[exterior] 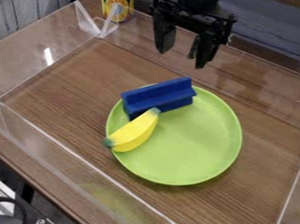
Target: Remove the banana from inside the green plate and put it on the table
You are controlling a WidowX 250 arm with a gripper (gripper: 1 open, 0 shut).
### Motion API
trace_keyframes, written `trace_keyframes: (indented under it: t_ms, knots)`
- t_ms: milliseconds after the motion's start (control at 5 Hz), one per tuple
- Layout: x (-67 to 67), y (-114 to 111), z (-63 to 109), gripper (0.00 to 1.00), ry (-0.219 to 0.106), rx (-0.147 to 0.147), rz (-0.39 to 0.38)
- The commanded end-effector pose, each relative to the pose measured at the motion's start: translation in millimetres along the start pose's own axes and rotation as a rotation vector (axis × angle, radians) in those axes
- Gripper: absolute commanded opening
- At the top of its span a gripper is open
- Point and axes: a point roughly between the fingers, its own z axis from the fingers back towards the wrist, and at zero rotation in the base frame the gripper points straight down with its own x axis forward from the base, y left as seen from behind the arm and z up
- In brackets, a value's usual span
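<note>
The banana looks like a light, stiff plastic toy, smooth and probably a little slippery. Its thick middle seems the best place to take hold, across the narrow width. It lies on the left edge of the green plate, in the lower middle of the frame, with its upper end touching a blue block. The end effector hangs at the upper middle with fingers spread and empty, well apart from the banana, above the bare bench.
</note>
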Motion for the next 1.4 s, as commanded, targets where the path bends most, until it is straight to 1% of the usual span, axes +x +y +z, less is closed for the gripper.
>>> trace_keyframes:
  t_ms: [0, 200, 400, 600, 800, 1000, 1200]
  knots:
    - [-7.7, 8.6, -0.3, 1.00, -0.008, 0.005, -0.064]
    - [-26.9, 15.2, -2.3, 1.00, -0.039, 0.010, -0.032]
    - [-35.9, 20.6, -1.9, 1.00, -0.079, 0.020, 0.001]
    - [-46.9, 23.9, 0.8, 1.00, -0.122, 0.026, -0.036]
    - [-56.2, 25.0, 3.0, 1.00, -0.148, 0.027, -0.064]
    - [-63.4, 20.0, 4.6, 1.00, -0.151, 0.020, -0.068]
    - [-69.4, 15.2, 6.7, 1.00, -0.145, 0.013, -0.067]
